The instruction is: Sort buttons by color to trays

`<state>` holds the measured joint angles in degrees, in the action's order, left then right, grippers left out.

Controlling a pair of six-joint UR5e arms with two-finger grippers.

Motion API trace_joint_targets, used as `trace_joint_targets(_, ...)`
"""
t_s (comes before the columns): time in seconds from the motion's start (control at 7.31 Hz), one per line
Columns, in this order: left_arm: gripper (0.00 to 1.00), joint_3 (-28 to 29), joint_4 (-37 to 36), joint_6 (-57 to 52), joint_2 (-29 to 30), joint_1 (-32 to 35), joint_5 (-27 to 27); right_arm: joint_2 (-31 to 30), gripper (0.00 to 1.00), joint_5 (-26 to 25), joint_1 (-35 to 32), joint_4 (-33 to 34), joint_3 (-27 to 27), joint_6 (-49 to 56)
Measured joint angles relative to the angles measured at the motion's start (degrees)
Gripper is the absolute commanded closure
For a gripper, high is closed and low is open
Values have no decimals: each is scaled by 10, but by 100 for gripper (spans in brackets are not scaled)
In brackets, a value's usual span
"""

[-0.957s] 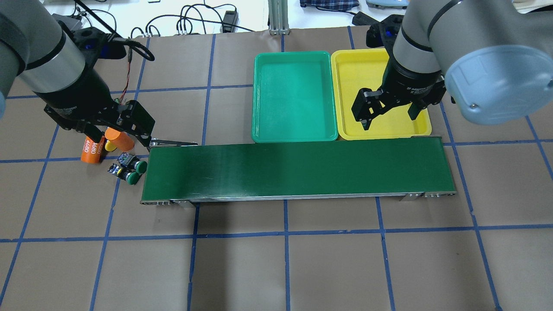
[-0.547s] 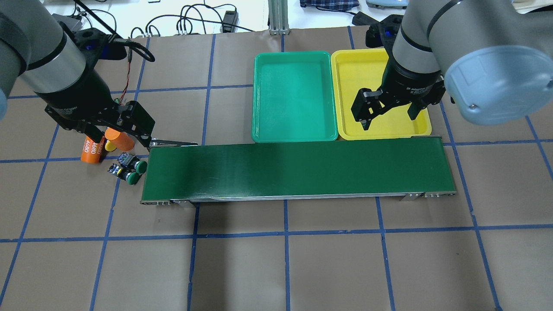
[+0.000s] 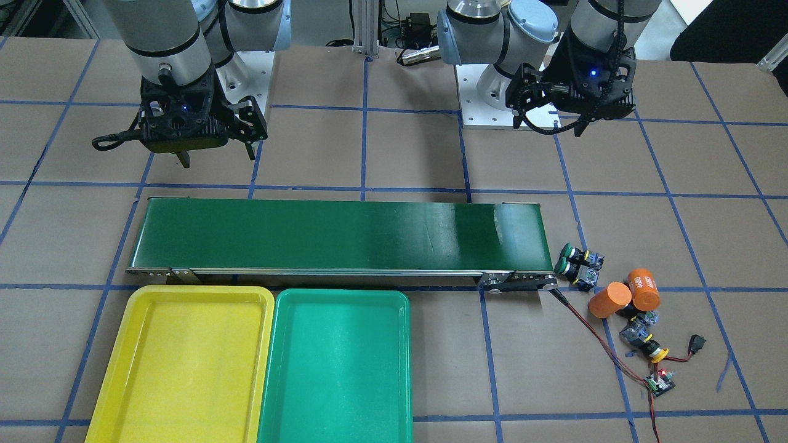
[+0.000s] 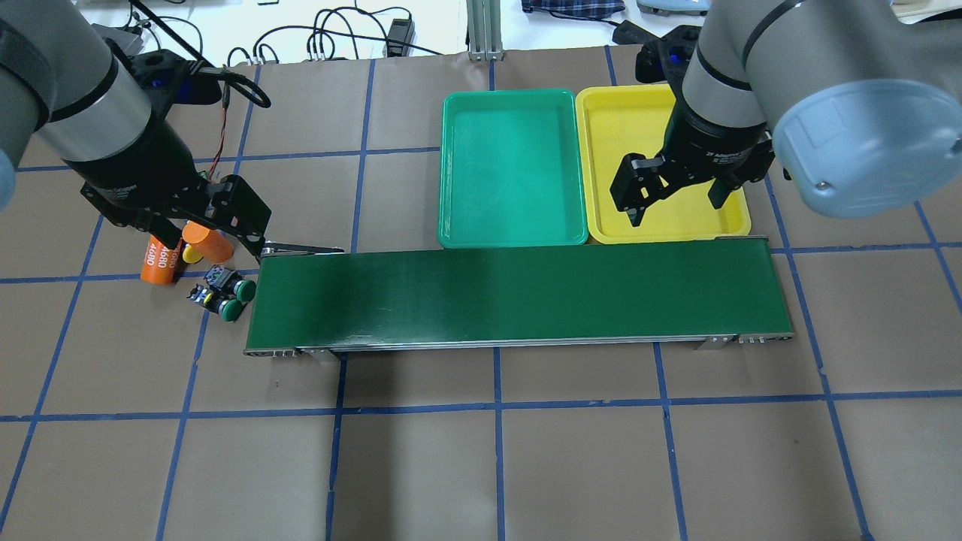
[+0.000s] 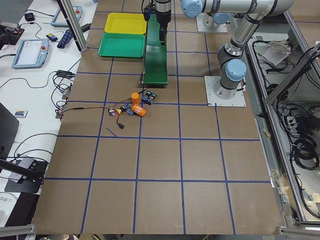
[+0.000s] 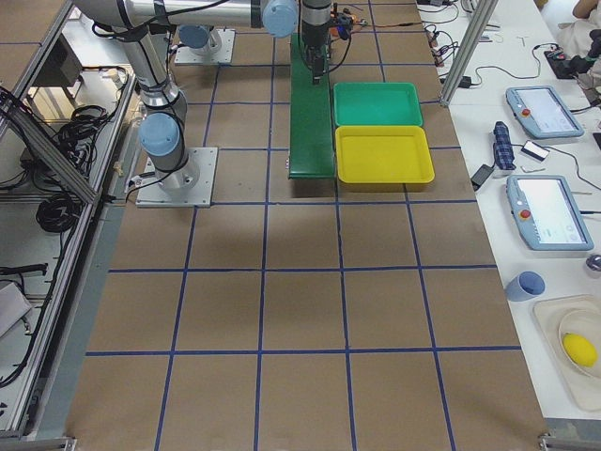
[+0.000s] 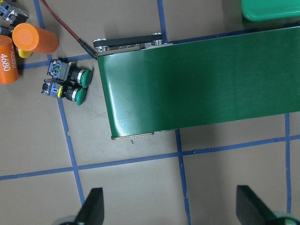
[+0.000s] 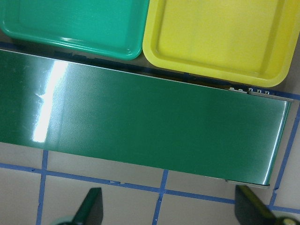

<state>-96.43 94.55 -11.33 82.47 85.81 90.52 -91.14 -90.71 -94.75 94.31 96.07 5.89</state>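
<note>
While both stand spread and empty, left gripper (image 7: 168, 190) hangs at one end of the conveyor belt (image 7: 201, 84), green-capped buttons (image 7: 70, 77) just beside that end, yellow-capped buttons (image 3: 640, 335) beyond orange cylinders (image 7: 35, 40); right gripper (image 8: 167, 189) hangs at the other end, where yellow tray (image 8: 220, 37) and green tray (image 8: 70, 23) border the belt.

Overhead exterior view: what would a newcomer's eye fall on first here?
The long dark-green conveyor belt dominates, stretching across the middle of the view. Beyond it lie a green tray and a yellow tray, side by side and both empty. At the belt's left end sits a small cluster: two green-capped buttons and two orange cylinders.
</note>
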Motion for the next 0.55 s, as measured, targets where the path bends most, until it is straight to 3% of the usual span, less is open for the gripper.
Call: trace_joint_targets(0.55, 0, 1, -4, 7, 2, 0, -2, 0, 0, 0, 0, 0, 0, 0)
